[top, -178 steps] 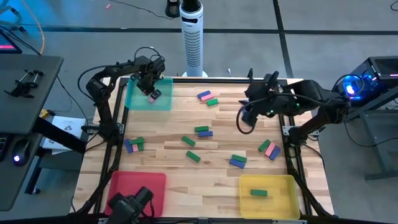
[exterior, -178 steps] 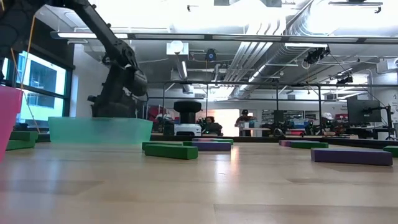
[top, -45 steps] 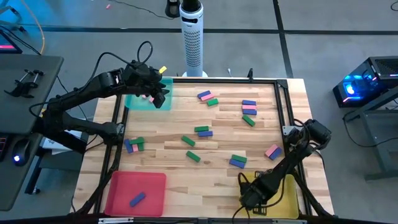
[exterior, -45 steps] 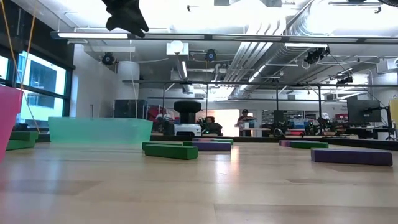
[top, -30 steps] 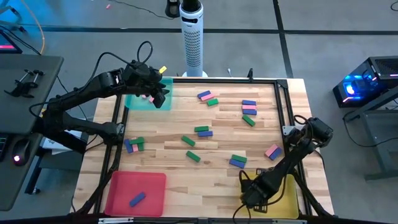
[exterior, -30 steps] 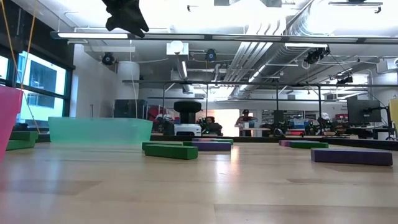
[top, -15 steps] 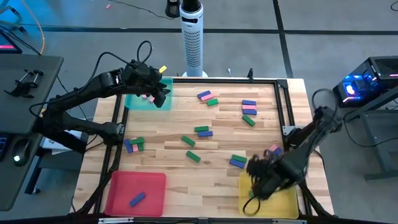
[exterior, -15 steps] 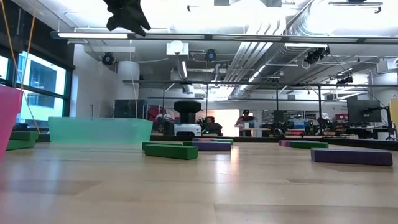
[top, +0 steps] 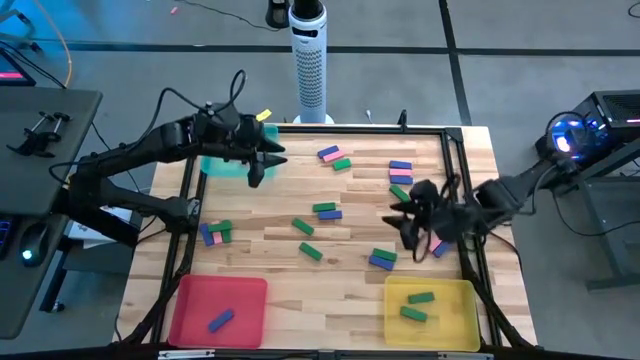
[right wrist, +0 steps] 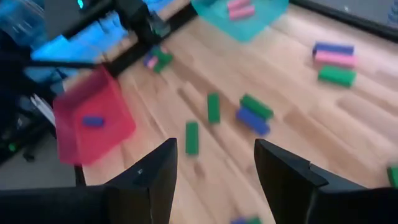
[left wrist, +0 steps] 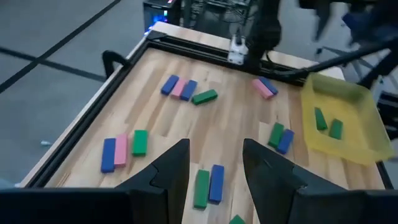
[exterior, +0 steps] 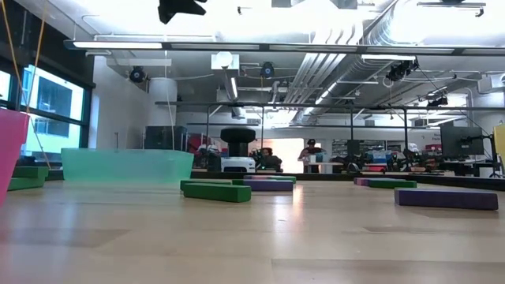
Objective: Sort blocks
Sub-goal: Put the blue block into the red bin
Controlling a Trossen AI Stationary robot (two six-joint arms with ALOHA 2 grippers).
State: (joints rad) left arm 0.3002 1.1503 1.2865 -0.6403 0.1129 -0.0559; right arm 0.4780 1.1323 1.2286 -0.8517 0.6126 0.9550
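Small pink, blue and green blocks (top: 323, 208) lie flat, scattered over the wooden table. Two green blocks (top: 417, 305) lie in the yellow tray (top: 465, 322). One blue block (top: 221, 319) lies in the red tray (top: 190, 296), and pink blocks (right wrist: 239, 8) in the teal tray (top: 225, 165). My left gripper (top: 262, 160) hangs open in the air at the teal tray's right edge, and its wrist view shows nothing between its fingers (left wrist: 214, 180). My right gripper (top: 410, 222) is open and empty (right wrist: 214, 180), above the table's right half near a green and blue pair (top: 382, 259).
A black frame (top: 455, 180) runs round the table. Three blocks (top: 400, 178) lie in a stack-like row just beyond my right gripper, and a pink and blue pair (top: 438, 246) sits close to its arm. Another cluster (top: 213, 233) lies by the left edge. The near middle strip (top: 330, 300) between the red and yellow trays holds no blocks.
My right gripper has risen out of the yellow tray and swung toward the far edge, over the table's right half. That uncovered two green blocks in the tray. My left gripper has shifted a little toward the table's right, off the teal tray.
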